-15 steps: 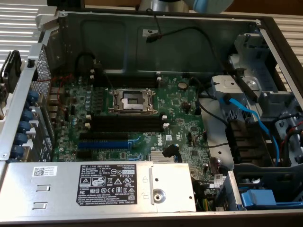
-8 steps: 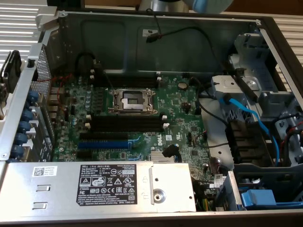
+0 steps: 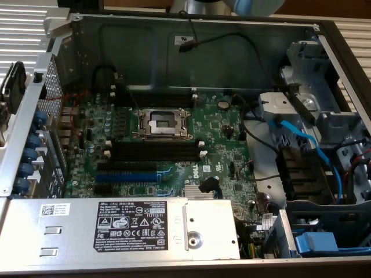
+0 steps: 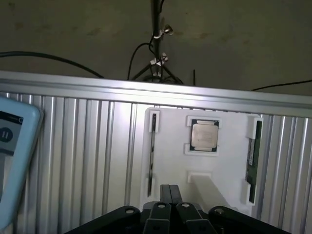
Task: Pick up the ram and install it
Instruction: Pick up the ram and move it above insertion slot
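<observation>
**Ram (image 4: 252, 156) parked in holder, unpicked**

Stands on its long edge in an outer slot of the white holder (image 4: 224, 161), CPU (image 4: 204, 136) beside it in the middle. Looks light, stiff, thin, fragile; probably best pinched across the flat faces near mid-length, off the contact edge. Runs lengthwise parallel to the table ribs (image 4: 87, 146), far end toward the aluminium rail (image 4: 97, 87). Faced by gripper (image 4: 169, 189), fingertips pressed together on nothing, near the holder. Black memory slots (image 3: 155, 152) on the motherboard (image 3: 226, 133) unfilled.
</observation>
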### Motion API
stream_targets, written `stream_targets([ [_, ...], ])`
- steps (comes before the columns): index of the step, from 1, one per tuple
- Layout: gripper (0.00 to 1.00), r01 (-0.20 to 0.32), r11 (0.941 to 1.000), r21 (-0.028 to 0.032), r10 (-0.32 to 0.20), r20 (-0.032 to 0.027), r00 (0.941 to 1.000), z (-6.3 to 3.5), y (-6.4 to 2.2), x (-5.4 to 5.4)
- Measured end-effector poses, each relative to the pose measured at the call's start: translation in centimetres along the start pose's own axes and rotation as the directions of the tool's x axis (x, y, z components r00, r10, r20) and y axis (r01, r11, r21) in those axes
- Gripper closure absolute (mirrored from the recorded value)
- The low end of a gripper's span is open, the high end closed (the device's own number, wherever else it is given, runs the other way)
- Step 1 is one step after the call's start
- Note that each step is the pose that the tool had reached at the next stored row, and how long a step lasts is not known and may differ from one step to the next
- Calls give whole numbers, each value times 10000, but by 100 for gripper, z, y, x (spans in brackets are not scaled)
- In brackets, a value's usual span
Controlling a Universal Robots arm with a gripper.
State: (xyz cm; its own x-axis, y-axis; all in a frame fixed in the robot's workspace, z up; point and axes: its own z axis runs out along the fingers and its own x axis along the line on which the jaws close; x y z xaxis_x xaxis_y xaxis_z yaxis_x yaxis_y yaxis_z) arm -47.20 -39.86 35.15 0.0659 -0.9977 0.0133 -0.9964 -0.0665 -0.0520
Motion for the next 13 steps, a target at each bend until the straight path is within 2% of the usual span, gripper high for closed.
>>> stream_targets([
  [1,90,-1,10000,64,1,-11,10000,7,20,-4],
  [2,90,-1,10000,93,1,-12,10000,19,44,-5],
  [7,90,4,9999,123,-3,-14,10000,103,144,-13],
  [11,90,7,9999,149,-7,-16,10000,175,154,-14],
  [13,90,4,9999,149,-4,-15,10000,213,125,-13],
])
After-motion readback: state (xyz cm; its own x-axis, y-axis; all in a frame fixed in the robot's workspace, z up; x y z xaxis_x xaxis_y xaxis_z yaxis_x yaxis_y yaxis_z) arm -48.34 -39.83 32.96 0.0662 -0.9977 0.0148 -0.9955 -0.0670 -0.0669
